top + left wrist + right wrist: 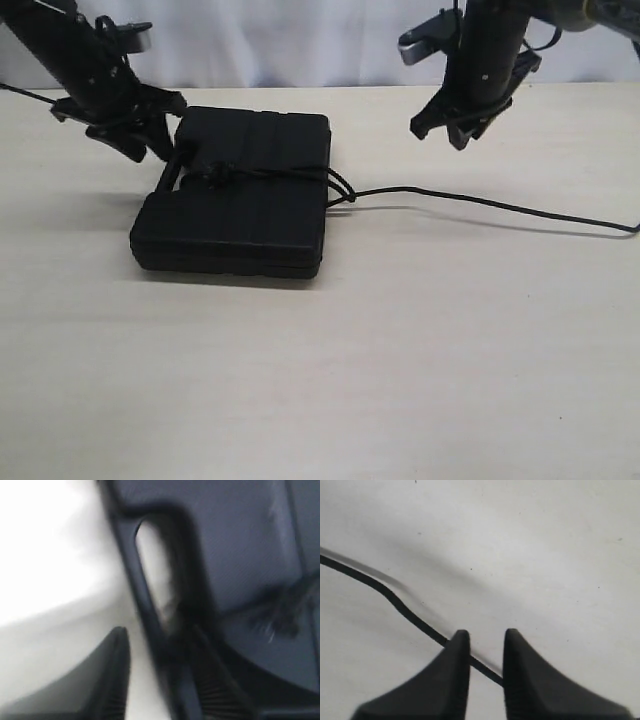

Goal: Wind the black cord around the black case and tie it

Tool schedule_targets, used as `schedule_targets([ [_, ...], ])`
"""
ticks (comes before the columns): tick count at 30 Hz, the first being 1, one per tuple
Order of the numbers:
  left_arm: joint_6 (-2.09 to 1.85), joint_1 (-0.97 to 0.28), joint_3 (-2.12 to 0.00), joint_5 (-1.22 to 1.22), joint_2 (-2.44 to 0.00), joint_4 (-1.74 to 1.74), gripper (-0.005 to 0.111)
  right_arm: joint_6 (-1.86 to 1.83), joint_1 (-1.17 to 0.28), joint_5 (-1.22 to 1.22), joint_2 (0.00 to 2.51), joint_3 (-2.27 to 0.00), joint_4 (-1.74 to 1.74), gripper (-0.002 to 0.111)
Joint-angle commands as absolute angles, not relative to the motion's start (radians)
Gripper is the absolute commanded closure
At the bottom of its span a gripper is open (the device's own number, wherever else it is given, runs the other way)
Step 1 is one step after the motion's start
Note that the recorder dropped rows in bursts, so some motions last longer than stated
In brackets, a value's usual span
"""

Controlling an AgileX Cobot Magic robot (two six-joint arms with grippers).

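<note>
The black case [240, 225] lies flat left of the table's middle. The black cord [480, 202] runs across its lid, with a knot [220, 176] near the handle, then trails off to the right over the table. My left gripper [152, 150] is low at the case's handle end. In the blurred left wrist view my left gripper [157, 632] is open, with the handle bar [150, 610] running between the fingers and table showing beside it. My right gripper [440, 135] hangs above the table, open by a narrow gap. The cord [395, 600] lies on the table under my right gripper [486, 632].
The pale wooden table [400, 350] stretches in front of the case. A white backdrop [300, 40] closes off the far side. The cord's loose end reaches the right edge [634, 230] of the exterior view.
</note>
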State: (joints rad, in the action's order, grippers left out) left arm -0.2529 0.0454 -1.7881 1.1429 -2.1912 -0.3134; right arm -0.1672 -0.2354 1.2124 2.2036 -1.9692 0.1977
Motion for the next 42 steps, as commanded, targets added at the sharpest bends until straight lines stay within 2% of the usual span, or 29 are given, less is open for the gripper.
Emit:
schedule_targets([
  [1,-0.125,0.012,-1.779,1.221,-2.116,-0.056,0.094,-0.099,-0.236,1.221,2.111,-1.963,0.128,0.104],
  [5,-0.1,-0.034,-1.651,1.221,-2.008,0.015,0.107,-0.054,-0.236,1.221,2.01,-1.874,0.098,0.104],
  [13,-0.1,-0.059,-1.367,1.221,-1.674,-0.04,0.107,0.0,-0.234,1.221,1.742,-1.534,0.098,0.104],
  [21,-0.161,-0.059,-1.049,0.888,-1.255,-0.09,0.107,0.045,-0.234,1.173,1.452,-1.218,0.102,0.104],
  [25,-0.161,-0.059,-0.887,0.653,-1.02,-0.126,0.107,0.045,-0.234,0.949,1.296,-1.057,0.102,0.104],
  [31,-0.163,-0.059,-0.661,0.272,-0.703,-0.169,0.107,0.033,-0.234,0.482,1.04,-0.755,0.118,0.104],
  [37,-0.151,-0.059,-0.465,-0.182,-0.621,-0.201,0.107,-0.012,-0.234,-0.173,0.929,-0.475,0.12,0.104],
  [39,-0.151,-0.059,-0.444,-0.2,-0.627,-0.196,0.107,-0.012,-0.236,-0.312,0.929,-0.398,0.12,0.104],
  [42,-0.151,-0.059,-0.444,-0.148,-0.627,-0.196,0.107,-0.012,-0.236,-0.366,0.929,-0.344,0.114,0.104],
])
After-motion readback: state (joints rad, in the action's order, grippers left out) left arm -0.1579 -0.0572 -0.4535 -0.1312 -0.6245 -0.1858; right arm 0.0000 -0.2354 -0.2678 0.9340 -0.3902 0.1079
